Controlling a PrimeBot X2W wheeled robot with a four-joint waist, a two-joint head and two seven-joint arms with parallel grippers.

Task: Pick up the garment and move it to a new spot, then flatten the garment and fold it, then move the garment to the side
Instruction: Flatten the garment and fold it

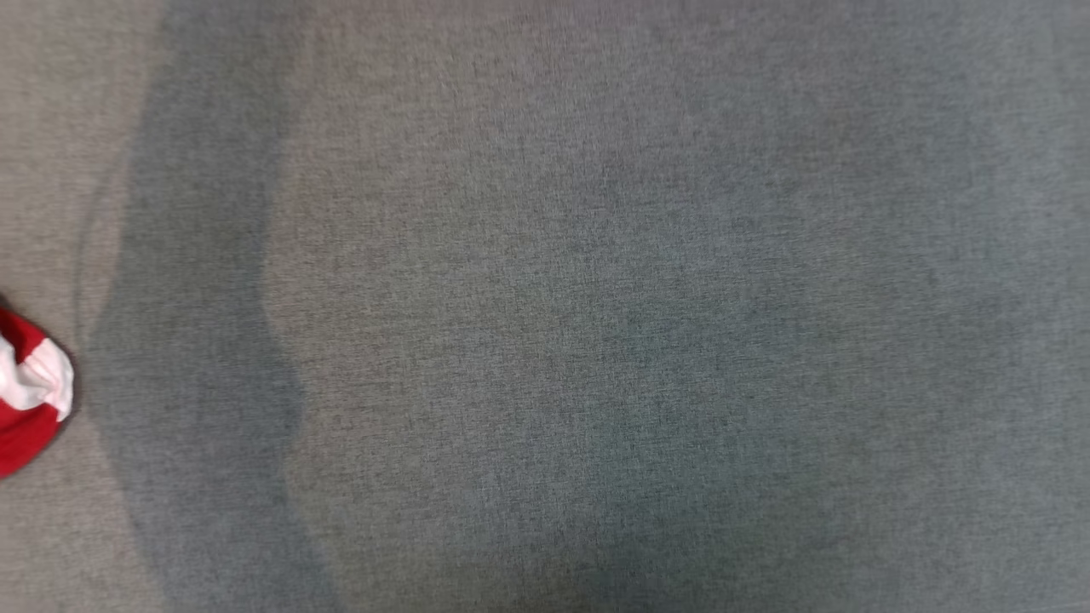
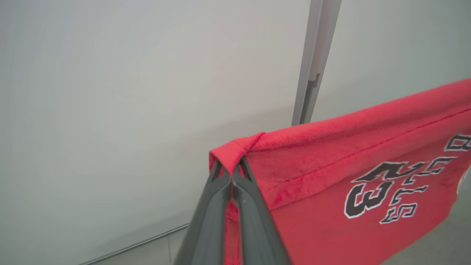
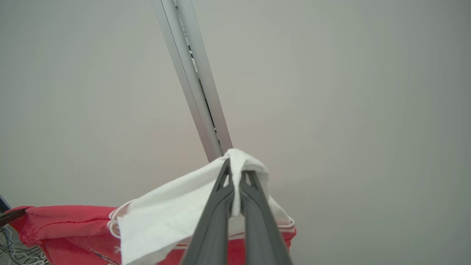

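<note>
head view: a small bunched part of the garment [image 1: 32,393], red with a white band, pokes in at the left edge, low over the grey cloth surface [image 1: 596,298]. broad soft shadows fall across that surface, the darkest one just right of the red bunch.

left wrist view: the left gripper [image 2: 232,167] is clenched on a corner of the garment [image 2: 331,162], its two dark fingers pressed together with the red hem folded over their tips. from that pinch the cloth stretches away to the right edge in a taut upper line and hangs below it. the fabric is red with a stitched hem, and it carries black letters and the number 23 outlined in white, seen upside down. behind it a metal post [image 2: 312,62] stands against a pale wall [image 2: 110,92].

right wrist view: the right gripper [image 3: 235,173] is clamped shut on a white part of the garment [image 3: 165,217], a peak of white cloth gathered over and between the fingertips. the white piece drapes down to the left, and red fabric with thin white piping spreads below and toward the left edge. a metal rail [image 3: 195,84] slants behind the grip, and some wires [image 3: 14,254] sit in the lower left corner
</note>
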